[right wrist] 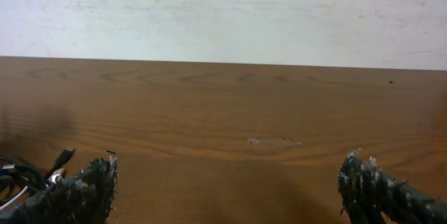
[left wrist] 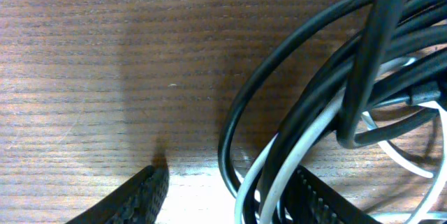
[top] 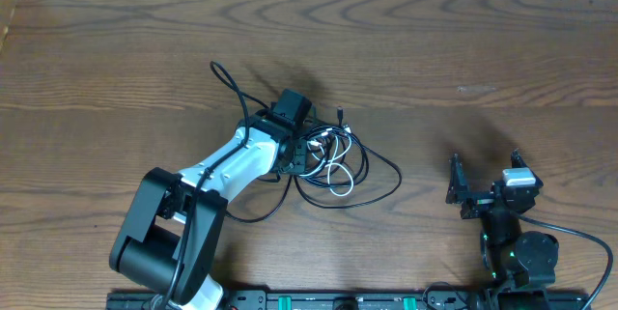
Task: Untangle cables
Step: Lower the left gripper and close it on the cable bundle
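Brown wooden counter (top: pixel 483 40) bears a thin black cable (left wrist: pixel 374 49) and thin white cable (left wrist: pixel 246 199) wholly tangled; left tool (left wrist: pixel 230 178) straddles them unclamped, right tool (right wrist: pixel 228 165), four o'clock, gapes empty.

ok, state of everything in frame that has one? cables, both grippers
black cable: coiled, tangled with the white one, lying on the table
white cable: looped through the black coils, not freed
left gripper: open, down at the tangle, strands of both cables between its fingers, not clamped
right gripper: open, empty, off to the side of the cables
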`<action>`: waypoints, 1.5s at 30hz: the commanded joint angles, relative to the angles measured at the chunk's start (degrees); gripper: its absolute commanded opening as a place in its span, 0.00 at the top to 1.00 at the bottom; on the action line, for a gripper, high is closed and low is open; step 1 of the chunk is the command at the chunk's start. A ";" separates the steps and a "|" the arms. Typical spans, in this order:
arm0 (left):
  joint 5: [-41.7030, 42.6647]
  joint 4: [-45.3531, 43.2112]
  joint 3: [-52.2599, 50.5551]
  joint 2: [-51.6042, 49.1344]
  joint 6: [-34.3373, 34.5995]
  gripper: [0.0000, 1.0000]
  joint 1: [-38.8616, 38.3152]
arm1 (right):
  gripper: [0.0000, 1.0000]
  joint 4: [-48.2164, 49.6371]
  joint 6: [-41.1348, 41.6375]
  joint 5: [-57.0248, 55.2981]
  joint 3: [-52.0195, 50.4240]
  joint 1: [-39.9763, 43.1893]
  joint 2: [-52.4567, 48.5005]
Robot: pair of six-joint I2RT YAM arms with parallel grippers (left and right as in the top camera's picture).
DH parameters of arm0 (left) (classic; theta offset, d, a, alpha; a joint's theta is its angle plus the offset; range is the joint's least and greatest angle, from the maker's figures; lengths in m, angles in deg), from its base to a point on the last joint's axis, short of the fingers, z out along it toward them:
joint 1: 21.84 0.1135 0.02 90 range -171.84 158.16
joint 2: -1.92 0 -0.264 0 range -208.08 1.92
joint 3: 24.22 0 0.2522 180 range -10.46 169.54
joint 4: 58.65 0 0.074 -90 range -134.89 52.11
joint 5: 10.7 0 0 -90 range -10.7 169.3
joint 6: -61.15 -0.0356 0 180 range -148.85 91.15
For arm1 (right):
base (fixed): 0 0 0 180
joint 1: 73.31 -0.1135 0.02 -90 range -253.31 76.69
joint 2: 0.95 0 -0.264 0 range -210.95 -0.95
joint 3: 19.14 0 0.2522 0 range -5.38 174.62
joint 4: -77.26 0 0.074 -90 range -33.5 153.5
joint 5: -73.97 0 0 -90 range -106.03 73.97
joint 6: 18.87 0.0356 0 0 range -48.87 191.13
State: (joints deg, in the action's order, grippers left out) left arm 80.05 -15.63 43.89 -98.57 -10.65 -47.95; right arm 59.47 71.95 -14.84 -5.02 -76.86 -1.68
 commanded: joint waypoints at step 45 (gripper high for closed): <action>-0.17 0.39 -1.92 -0.57 -3.28 0.93 -0.07 | 0.01 -0.26 -0.46 -0.63 -0.04 0.17 0.35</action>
State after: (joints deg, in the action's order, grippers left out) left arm 80.01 -15.65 43.86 -98.48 -11.48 -47.95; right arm 59.47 71.95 -14.84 -5.02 -76.86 -1.68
